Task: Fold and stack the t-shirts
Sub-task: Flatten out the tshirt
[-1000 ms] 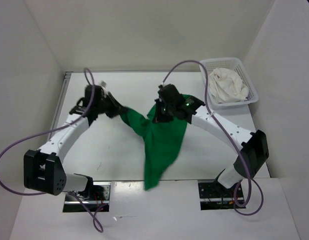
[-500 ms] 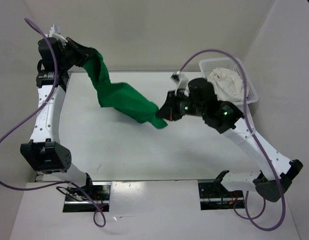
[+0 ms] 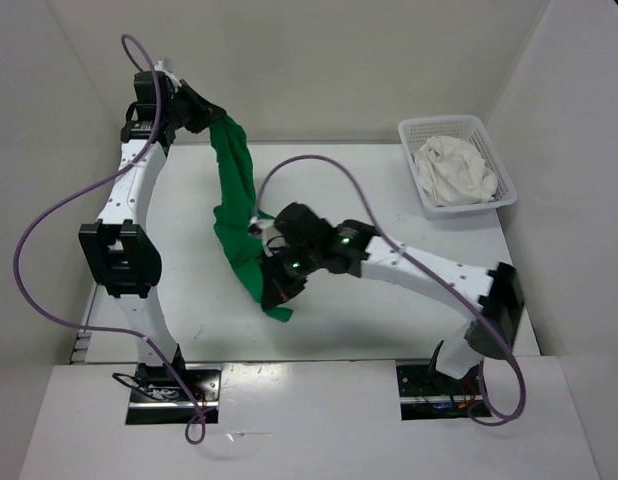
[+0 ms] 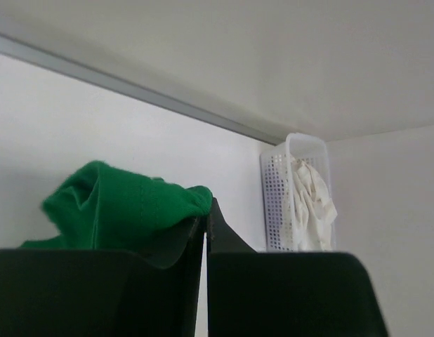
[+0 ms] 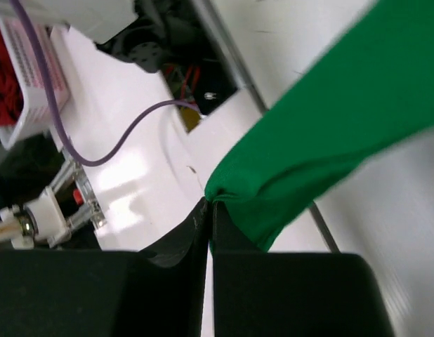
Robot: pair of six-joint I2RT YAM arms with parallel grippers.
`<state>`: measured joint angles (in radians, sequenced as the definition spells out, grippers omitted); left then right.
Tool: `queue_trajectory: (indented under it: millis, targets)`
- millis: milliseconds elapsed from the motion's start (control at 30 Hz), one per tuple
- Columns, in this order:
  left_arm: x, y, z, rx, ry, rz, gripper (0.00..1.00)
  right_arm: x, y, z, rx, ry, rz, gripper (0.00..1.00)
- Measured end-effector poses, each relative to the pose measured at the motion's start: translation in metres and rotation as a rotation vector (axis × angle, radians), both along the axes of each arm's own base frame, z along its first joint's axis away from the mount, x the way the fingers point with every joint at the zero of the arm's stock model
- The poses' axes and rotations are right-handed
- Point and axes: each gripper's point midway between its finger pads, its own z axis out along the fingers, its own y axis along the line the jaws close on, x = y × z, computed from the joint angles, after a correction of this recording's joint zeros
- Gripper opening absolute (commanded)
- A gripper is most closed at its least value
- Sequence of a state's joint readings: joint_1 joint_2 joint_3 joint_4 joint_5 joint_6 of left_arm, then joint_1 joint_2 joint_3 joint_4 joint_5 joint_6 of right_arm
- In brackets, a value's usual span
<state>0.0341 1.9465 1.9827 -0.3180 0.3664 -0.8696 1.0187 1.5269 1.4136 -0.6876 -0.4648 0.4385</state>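
Here the left end effector (image 4: pixel 205 212) and right end effector (image 5: pixel 208 206) each pinch the green t-shirt (image 3: pixel 235 190).

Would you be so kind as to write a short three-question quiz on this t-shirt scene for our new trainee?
1. Open question: the left pincer and the right pincer are both shut on one thing. Which is it?
2. True or false: that thing lies neatly folded in a flat stack.
3. Multiple choice: what is in the white mesh basket? A) a crumpled white t-shirt; B) a purple t-shirt; C) nothing.

Key
1. The green t-shirt.
2. False: it is unfolded, strung between the two pincers.
3. A.
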Motion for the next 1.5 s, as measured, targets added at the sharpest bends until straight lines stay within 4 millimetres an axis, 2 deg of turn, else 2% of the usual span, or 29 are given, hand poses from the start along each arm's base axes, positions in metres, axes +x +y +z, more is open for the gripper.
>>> queue_trajectory:
  millis: [67,167,200,233,300,333,367,433,500,533,567,633,700,767,833,867,967,1033,1100,1200,1267,1367,1500]
  targets:
    - [0.004,0.001,0.007,0.034,-0.026,0.004,0.08,-0.017,0.031,-0.015,-0.012,0.012,0.092,0.12]
    - [0.008,0.013,0.017,0.091,-0.062,0.038,0.16,-0.038,0.072,-0.060,-0.082,0.058,0.197,0.37]
    - [0.009,0.018,0.018,0.106,-0.068,0.052,0.23,-0.042,0.086,-0.075,-0.115,0.070,0.218,0.50]
    - [0.011,0.026,0.016,0.133,-0.074,0.070,0.39,-0.043,0.099,-0.087,-0.130,0.065,0.231,0.51]
    - [0.013,0.041,0.007,0.170,-0.063,0.106,0.53,-0.044,0.119,-0.105,-0.152,0.041,0.249,0.53]
    - [0.010,0.050,-0.002,0.192,-0.047,0.119,0.58,-0.044,0.120,-0.111,-0.163,0.033,0.247,0.54]
    - [0.006,0.060,-0.015,0.205,-0.018,0.138,0.64,-0.044,0.116,-0.116,-0.171,0.025,0.240,0.54]
    - [-0.008,0.081,-0.041,0.227,0.052,0.176,0.68,-0.037,0.098,-0.115,-0.172,0.026,0.206,0.52]
    - [-0.026,0.104,-0.060,0.232,0.113,0.223,0.70,-0.010,0.065,-0.108,-0.172,0.041,0.114,0.44]
    - [-0.035,0.113,-0.066,0.233,0.130,0.246,0.71,0.012,0.050,-0.102,-0.158,0.036,0.045,0.32]
    - [-0.047,0.123,-0.071,0.234,0.152,0.270,0.71,0.045,0.032,-0.094,-0.135,0.021,-0.057,0.24]
    - [-0.068,0.132,-0.074,0.234,0.168,0.301,0.71,0.113,-0.003,-0.078,-0.095,-0.014,-0.263,0.14]
    - [-0.092,0.127,-0.079,0.227,0.175,0.298,0.68,0.172,-0.033,-0.071,-0.070,-0.049,-0.450,0.14]
    - [-0.117,0.114,-0.092,0.217,0.204,0.273,0.67,0.217,-0.060,-0.076,-0.066,-0.066,-0.610,0.33]
    - [-0.141,0.096,-0.120,0.214,0.252,0.232,0.67,0.238,-0.070,-0.090,-0.079,-0.058,-0.685,0.43]
    - [-0.149,0.090,-0.132,0.211,0.282,0.215,0.67,0.247,-0.071,-0.101,-0.086,-0.047,-0.709,0.43]
    - [-0.179,0.057,-0.185,0.212,0.414,0.124,0.71,0.259,-0.075,-0.145,-0.139,0.006,-0.740,0.47]
    - [-0.200,0.030,-0.212,0.223,0.485,0.051,0.74,0.260,-0.076,-0.184,-0.190,0.060,-0.736,0.48]
    - [-0.221,0.002,-0.233,0.238,0.537,-0.031,0.75,0.258,-0.073,-0.198,-0.191,0.106,-0.726,0.50]
    - [-0.236,-0.014,-0.245,0.244,0.569,-0.079,0.75,0.265,-0.068,-0.197,-0.162,0.089,-0.731,0.51]
    - [-0.241,-0.016,-0.251,0.239,0.587,-0.079,0.75,0.268,-0.063,-0.196,-0.138,0.092,-0.725,0.51]
    - [-0.240,-0.013,-0.258,0.253,0.596,-0.062,0.70,0.275,-0.052,-0.196,-0.100,0.099,-0.714,0.51]
    - [-0.235,-0.011,-0.271,0.267,0.613,-0.050,0.56,0.282,-0.041,-0.195,-0.058,0.112,-0.698,0.51]
